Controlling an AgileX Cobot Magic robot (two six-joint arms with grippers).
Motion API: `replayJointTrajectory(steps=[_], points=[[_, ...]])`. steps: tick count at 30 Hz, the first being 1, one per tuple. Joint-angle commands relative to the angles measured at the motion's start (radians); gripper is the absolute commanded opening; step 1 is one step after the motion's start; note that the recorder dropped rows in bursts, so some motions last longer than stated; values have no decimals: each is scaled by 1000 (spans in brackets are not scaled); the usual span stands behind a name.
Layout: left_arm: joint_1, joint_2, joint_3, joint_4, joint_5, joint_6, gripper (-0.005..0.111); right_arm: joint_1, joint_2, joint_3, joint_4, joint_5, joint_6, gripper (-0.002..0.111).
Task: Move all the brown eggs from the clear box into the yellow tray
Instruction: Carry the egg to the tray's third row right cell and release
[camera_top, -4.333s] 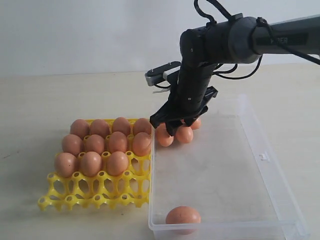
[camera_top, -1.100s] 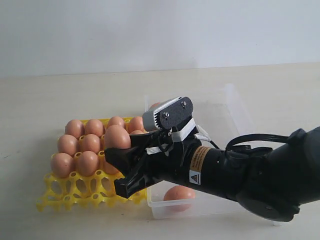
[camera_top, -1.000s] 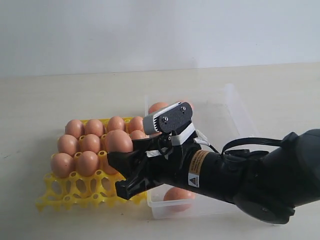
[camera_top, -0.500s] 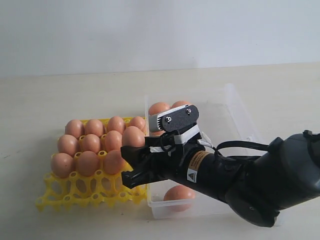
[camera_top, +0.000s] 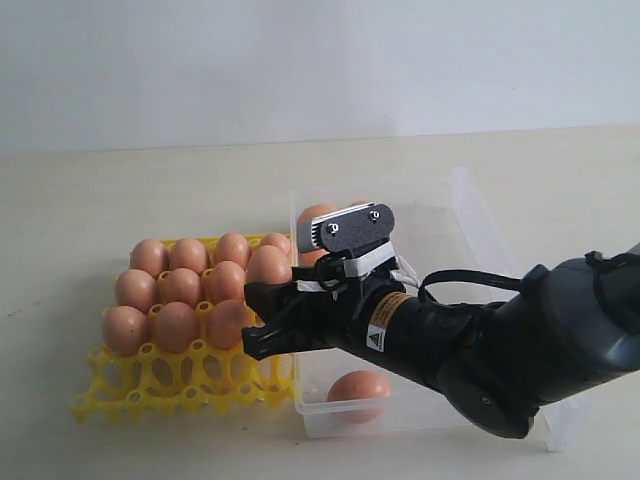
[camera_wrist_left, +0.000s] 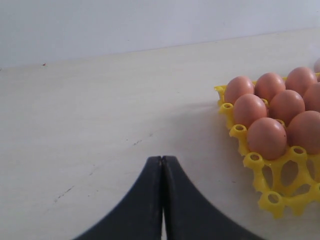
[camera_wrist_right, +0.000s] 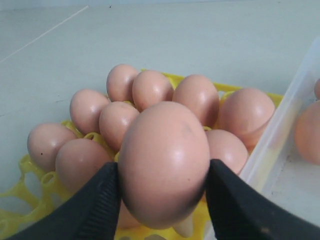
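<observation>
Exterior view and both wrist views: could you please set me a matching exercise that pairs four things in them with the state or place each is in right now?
Things:
1. left gripper
2. right gripper
3. yellow tray
4. egg nearest the camera in the exterior view

States or places:
a. the near-row cups in view hold no egg
b. lying inside the clear box, by its near wall
c. shut, holding nothing, above bare table
d. shut on a brown egg above the tray

Pairs: 1-c, 2-d, 3-a, 4-b

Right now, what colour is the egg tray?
The tray is bright yellow, clearest in the exterior view.
</observation>
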Motion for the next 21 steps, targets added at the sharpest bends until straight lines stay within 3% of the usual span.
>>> replayJointTrajectory(steps=[1,5,15,21], points=[[-1,-6,-5,-4,-8,-5,0,-6,3,-6,5,4,5,0],[-1,-6,-5,-4,-8,-5,0,-6,3,-18,3,45,31,4],[-1,-6,-5,-4,-8,-3,0,-6,5,-34,3,89,55,36],[-1,-6,-5,-4,-8,-5,0,-6,5,-34,-2,89,55,43]])
